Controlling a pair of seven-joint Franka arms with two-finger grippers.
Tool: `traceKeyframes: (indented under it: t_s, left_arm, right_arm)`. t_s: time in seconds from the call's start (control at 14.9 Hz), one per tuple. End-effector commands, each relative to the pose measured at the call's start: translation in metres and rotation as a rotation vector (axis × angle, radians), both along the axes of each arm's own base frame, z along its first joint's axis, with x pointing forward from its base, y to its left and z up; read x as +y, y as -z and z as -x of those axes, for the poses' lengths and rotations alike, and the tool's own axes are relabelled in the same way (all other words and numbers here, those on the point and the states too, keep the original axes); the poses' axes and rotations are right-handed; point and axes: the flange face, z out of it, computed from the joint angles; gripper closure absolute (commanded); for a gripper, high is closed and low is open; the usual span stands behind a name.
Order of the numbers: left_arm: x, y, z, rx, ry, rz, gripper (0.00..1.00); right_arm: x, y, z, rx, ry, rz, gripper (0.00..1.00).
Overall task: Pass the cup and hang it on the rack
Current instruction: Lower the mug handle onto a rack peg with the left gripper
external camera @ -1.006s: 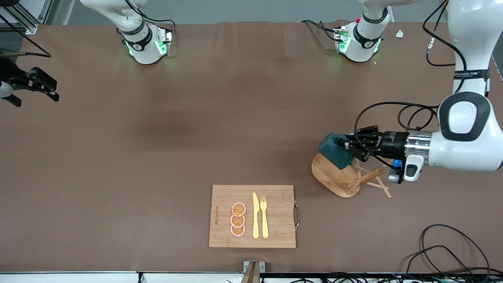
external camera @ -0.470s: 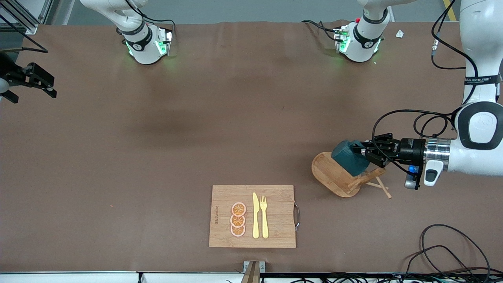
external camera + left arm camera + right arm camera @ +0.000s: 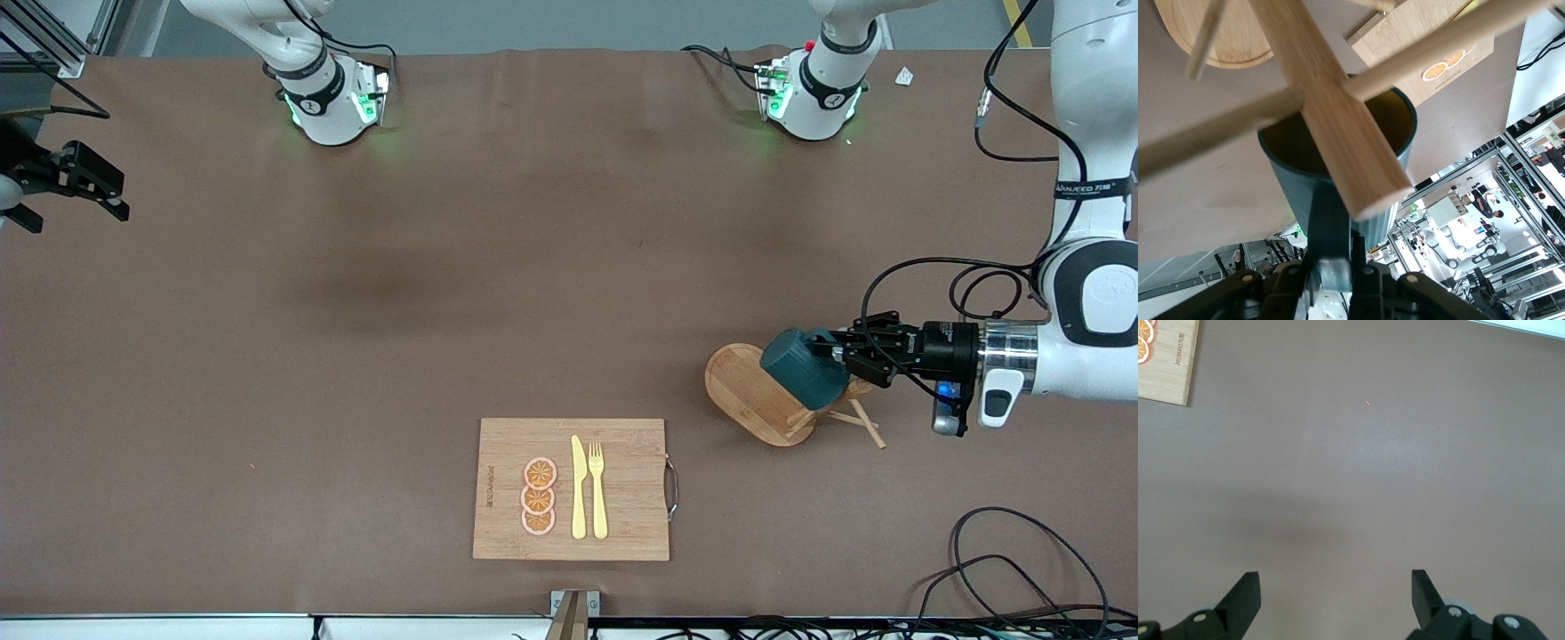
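While we watch the last second, the left tool (image 3: 840, 354) carries the cup (image 3: 805, 367) toward the left arm's end of the table and lower over the rack (image 3: 756, 400), its fingers pinching the cup's handle (image 3: 1328, 223). We judge the hanging step is close: in the left wrist view the rack's post (image 3: 1331, 127) and a peg (image 3: 1218, 143) cross the cup's yellow mouth. Whether any peg is through the handle, we cannot tell; the tool hides it. The right tool (image 3: 76, 178) waits spread over the right arm's end of the table (image 3: 444, 267), partly cut off at the front view's edge.
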Motion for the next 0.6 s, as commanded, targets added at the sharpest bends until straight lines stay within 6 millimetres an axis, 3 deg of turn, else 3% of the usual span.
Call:
traceKeyframes:
  t_s: [0.0,0.2,0.27,0.54]
  left_arm:
    - [0.0085,0.0093,-0.0027,-0.009,-0.007,0.051,0.96]
    - [0.0079,0.0113,-0.0034,-0.009,-0.011,0.064,0.75]
    - [0.0066,0.0109,-0.0036,-0.004,-0.014,0.067,0.63]
    - [0.0035,0.0066,-0.0053,0.002,-0.022,0.07,0.32]
  right_arm:
    - [0.0003,-0.0038,0.0024,0.001,-0.009,0.013,0.0]
    - [-0.0013,-0.0038,0.0025,0.001,-0.006,0.013,0.0]
    - [-0.0013,-0.0038,0.0025,0.001,-0.007,0.013,0.0]
    - [-0.0013,-0.0038,0.0025,0.001,-0.007,0.013,0.0]
